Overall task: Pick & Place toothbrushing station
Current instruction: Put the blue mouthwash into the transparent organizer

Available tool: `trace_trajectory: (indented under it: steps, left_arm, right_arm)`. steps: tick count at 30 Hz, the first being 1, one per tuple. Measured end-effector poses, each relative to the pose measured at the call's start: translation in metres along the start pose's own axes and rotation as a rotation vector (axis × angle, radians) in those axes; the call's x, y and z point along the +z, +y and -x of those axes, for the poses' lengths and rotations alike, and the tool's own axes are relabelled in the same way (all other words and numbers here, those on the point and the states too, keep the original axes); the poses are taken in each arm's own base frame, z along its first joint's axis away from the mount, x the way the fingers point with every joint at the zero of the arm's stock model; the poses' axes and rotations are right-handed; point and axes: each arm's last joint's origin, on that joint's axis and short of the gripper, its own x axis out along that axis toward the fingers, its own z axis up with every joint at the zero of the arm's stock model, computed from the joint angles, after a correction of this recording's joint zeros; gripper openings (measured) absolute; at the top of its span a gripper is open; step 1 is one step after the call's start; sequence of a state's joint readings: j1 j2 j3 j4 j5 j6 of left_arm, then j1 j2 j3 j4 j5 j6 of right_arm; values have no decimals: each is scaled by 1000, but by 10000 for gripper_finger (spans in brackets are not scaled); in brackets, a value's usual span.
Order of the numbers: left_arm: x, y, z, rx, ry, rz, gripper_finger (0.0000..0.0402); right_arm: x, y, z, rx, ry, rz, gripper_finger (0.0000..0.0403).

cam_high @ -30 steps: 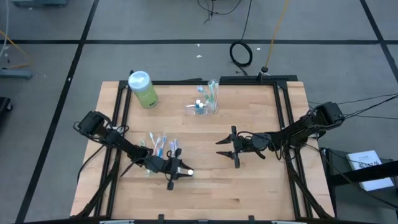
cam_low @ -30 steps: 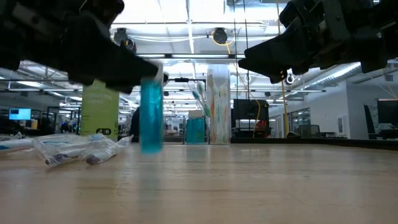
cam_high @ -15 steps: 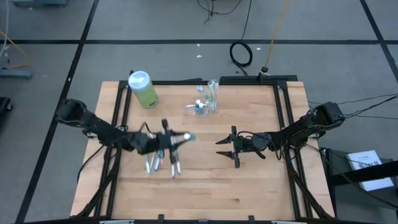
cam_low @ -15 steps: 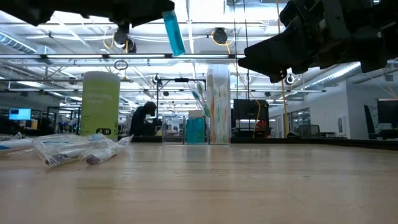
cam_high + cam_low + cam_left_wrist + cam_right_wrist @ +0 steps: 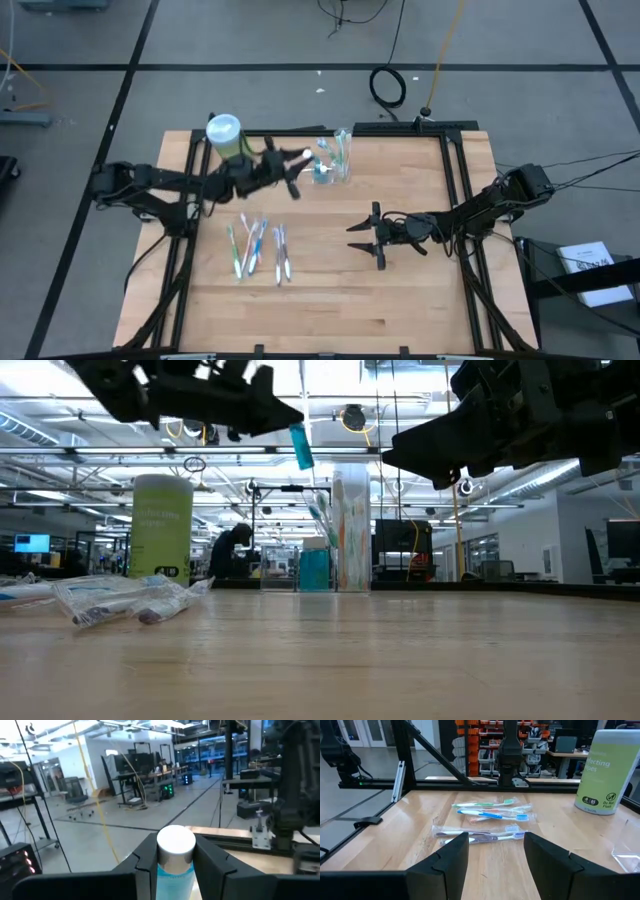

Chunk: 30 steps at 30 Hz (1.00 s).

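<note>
Now the left gripper (image 5: 296,172), clamped on a blue tube (image 5: 300,446), has swung up from beside the toothbrushes (image 5: 258,248) to just beside the station (image 5: 333,160); drop-in looks next. Right gripper (image 5: 362,240) waits open, well apart from the station.

high: overhead | low: table-level | wrists: forward, perhaps near table (image 5: 400,300)

green bottle (image 5: 606,772) label: "...ecting ...pes" partly readable in right wrist view, with small round badges under it, the rightmost seemingly "Do Not Flush"; same bottle's print in low view too blurred to read.
</note>
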<state>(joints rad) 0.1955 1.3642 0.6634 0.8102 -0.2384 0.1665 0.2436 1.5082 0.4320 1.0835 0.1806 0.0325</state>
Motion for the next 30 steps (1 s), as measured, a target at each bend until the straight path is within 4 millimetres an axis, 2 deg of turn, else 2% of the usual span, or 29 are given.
trace_trajectory:
  steps: [3,6,14,21,30]
  left_arm:
    - [-6,14,-17,-20,23,11,87]
    - [-22,22,-31,-23,78,9,87]
    - [-63,29,-57,-17,168,33,88]
    - [-88,34,-64,4,207,62,88]
    - [-108,31,-66,-8,253,66,88]
  right_arm:
    - [0,0,0,0,-1,16,183]
    - [0,0,0,0,3,22,183]
    - [0,0,0,0,3,22,183]
    - [0,0,0,0,3,22,183]
    - [0,0,0,0,3,22,183]
